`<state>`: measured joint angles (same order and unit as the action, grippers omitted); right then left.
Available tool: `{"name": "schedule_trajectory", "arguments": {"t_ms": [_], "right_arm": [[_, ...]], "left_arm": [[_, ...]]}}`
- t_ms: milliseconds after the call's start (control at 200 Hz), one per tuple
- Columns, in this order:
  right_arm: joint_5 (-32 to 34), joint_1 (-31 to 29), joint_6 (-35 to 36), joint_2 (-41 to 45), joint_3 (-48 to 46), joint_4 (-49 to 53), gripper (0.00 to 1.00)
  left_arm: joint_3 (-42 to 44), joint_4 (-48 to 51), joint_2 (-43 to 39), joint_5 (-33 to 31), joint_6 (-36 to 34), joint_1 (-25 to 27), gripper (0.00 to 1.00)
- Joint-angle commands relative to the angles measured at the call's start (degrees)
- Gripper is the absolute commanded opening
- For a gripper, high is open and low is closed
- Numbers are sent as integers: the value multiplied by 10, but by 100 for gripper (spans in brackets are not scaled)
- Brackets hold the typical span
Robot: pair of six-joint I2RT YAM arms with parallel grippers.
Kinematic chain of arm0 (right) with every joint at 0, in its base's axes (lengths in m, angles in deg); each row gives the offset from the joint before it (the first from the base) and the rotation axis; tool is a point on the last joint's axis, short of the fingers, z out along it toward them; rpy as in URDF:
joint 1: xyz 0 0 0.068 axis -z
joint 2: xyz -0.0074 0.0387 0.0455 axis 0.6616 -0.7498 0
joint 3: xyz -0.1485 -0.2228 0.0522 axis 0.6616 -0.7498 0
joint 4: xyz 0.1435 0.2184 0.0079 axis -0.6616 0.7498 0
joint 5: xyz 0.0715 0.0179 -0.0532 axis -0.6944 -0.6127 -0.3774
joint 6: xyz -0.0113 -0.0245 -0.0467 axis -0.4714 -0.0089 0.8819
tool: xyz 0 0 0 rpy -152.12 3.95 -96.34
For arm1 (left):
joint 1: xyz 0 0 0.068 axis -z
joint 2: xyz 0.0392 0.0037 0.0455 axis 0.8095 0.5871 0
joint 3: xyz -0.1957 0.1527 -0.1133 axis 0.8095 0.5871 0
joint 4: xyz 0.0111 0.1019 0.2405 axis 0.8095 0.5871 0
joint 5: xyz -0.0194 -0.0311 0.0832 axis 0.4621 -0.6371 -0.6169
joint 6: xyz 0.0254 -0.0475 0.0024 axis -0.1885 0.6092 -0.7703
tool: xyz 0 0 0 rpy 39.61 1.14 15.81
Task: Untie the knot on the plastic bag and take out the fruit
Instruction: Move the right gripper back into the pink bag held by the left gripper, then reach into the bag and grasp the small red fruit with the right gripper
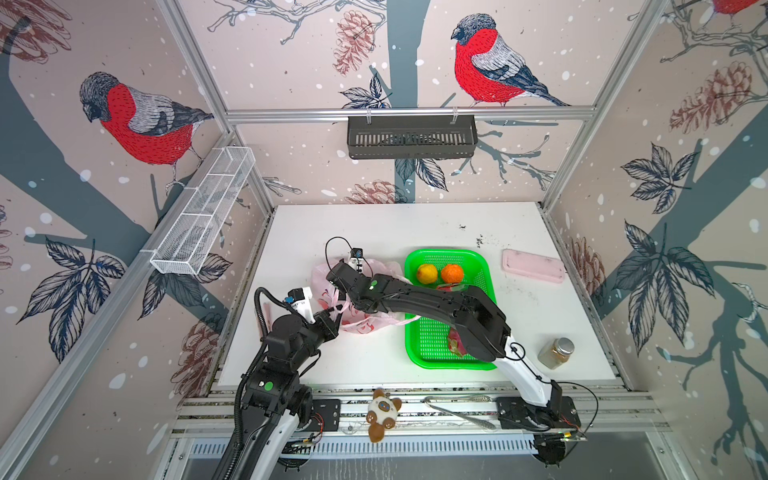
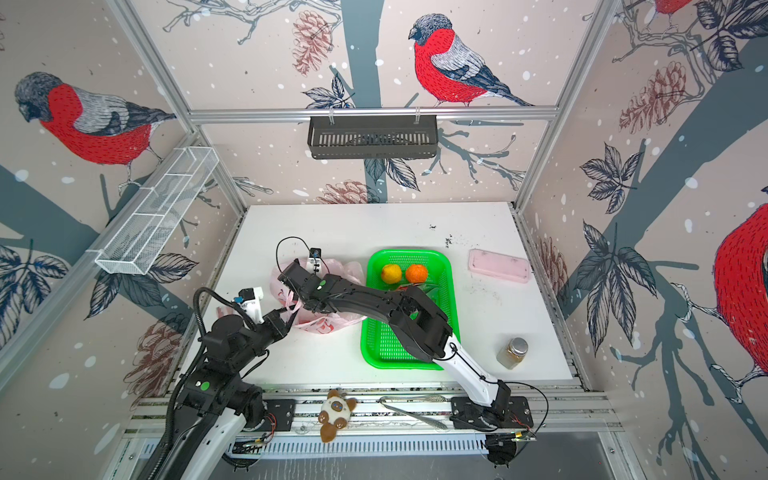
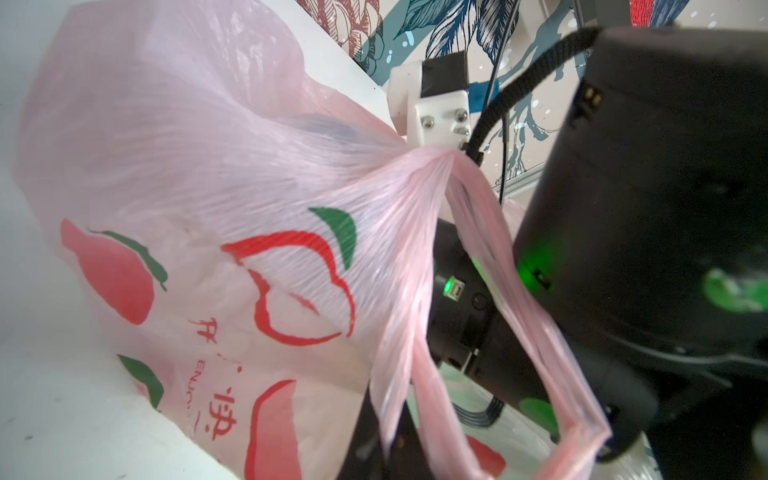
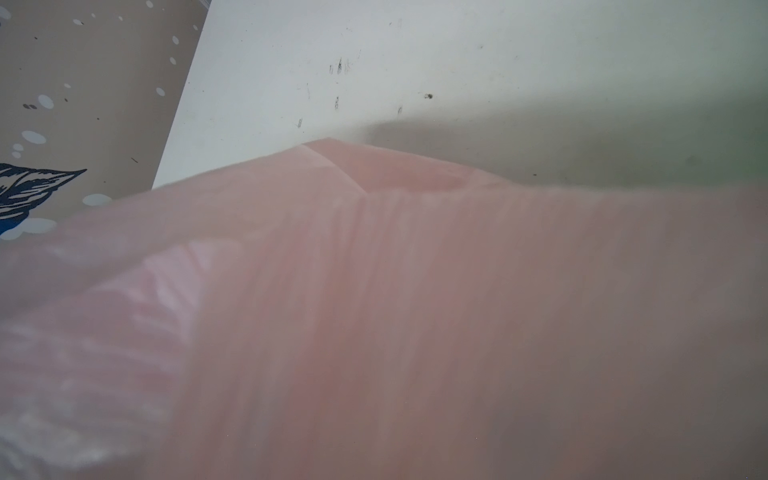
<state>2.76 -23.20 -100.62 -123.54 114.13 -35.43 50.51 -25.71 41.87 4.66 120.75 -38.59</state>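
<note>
Thin pink film of the plastic bag (image 4: 374, 311) lies right against my right wrist's lens. It hides my right gripper (image 1: 336, 273), so I cannot tell whether those fingers are spread or closed. In both top views that arm reaches across the green basket (image 1: 428, 345) to the bag. The bag slumps on the white table (image 1: 374, 365), against the basket's side nearest my left arm. My left gripper (image 1: 333, 318) has its fingers pressed together on a strip of the bag's edge, on the side away from the basket. Beyond the basket's opposite side lies the pink case (image 1: 534, 266), well apart. The jar (image 1: 557, 353) stands near the basket's front corner on that same side. At the basket's front end a dragon fruit (image 1: 456, 344) is half hidden by my right arm. At its back end the orange ball (image 1: 452, 273) and the yellow ball (image 1: 427, 273) sit just beside each other. A red-and-green piece (image 1: 451, 286) shows under my forearm in front of them.
</note>
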Motion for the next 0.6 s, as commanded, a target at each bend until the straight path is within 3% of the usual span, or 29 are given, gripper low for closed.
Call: {"name": "schedule_trajectory", "arguments": {"t_ms": [0,595], "right_arm": [[24,4,-18,-8,3,-19,80],[68,28,-34,-50,9,-84,92]], "left_arm": [[-1,3,0,6,8,12,0],[-19,27,-2,25,12,25,0]]}}
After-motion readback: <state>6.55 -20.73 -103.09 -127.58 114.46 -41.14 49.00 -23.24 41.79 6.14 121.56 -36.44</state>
